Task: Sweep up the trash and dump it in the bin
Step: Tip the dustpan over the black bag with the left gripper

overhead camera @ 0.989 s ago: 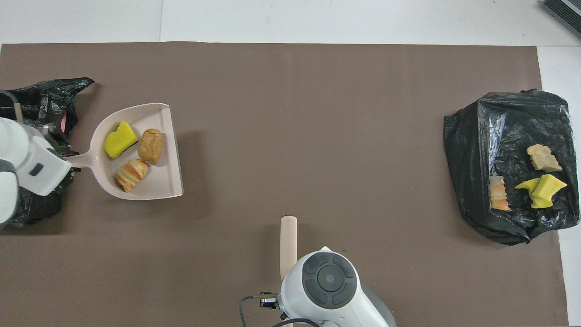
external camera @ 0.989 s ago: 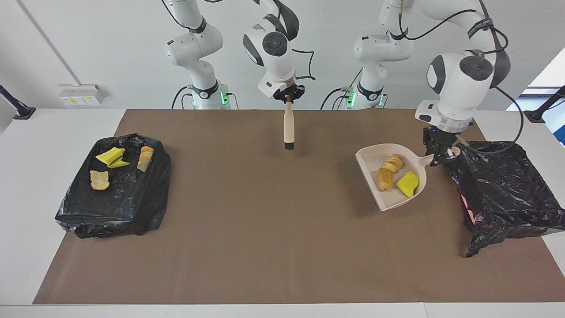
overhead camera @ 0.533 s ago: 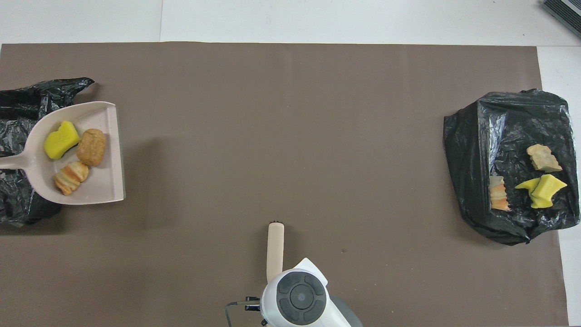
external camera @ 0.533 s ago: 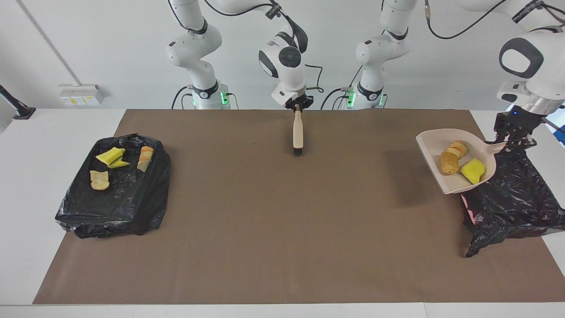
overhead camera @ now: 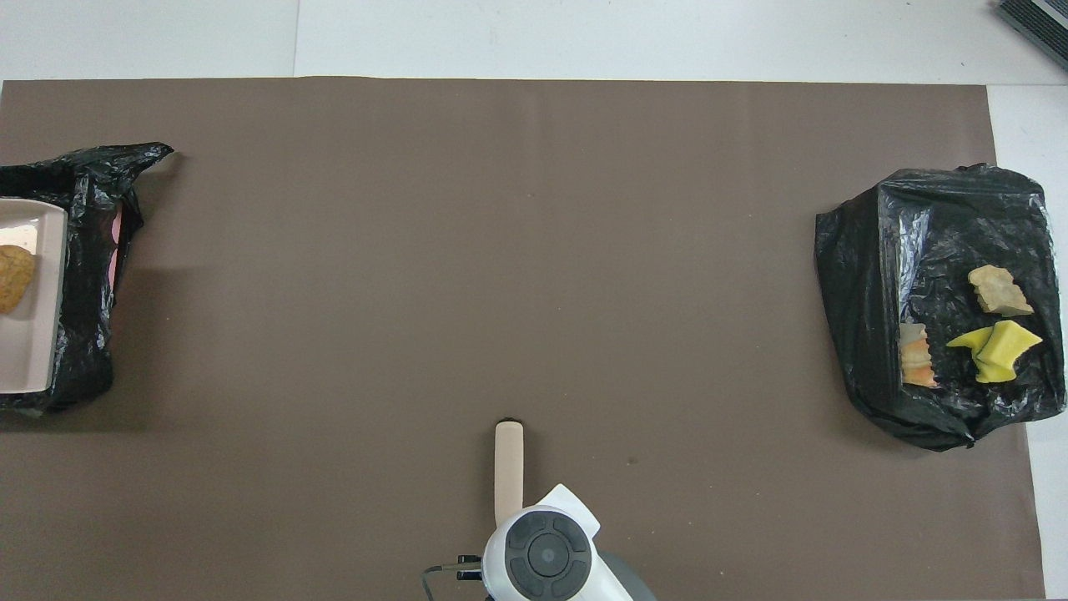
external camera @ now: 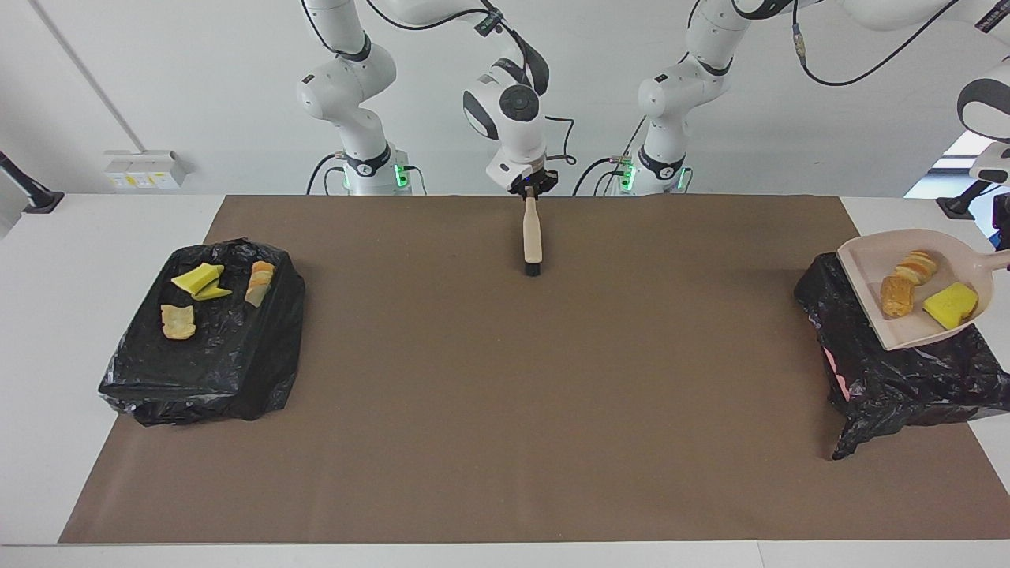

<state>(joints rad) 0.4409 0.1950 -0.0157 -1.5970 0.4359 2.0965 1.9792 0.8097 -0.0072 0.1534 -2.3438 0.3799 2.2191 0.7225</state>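
1. Trash: three lumps lie in the dustpan, a striped bread piece, a brown bread piece and a yellow sponge.
2. The dustpan hangs in the air over the black-bagged bin at the left arm's end of the table, its handle pointing off the picture's edge.
3. Four more lumps, two yellow and two bread pieces, rest on top of a second black bag at the right arm's end.
4. The left hand is out of sight at the frame edge; it is about a third open, and the dustpan's handle runs toward it.
5. The right hand is clamped on the brush, which hangs bristles down over the brown mat, near the robots' edge.
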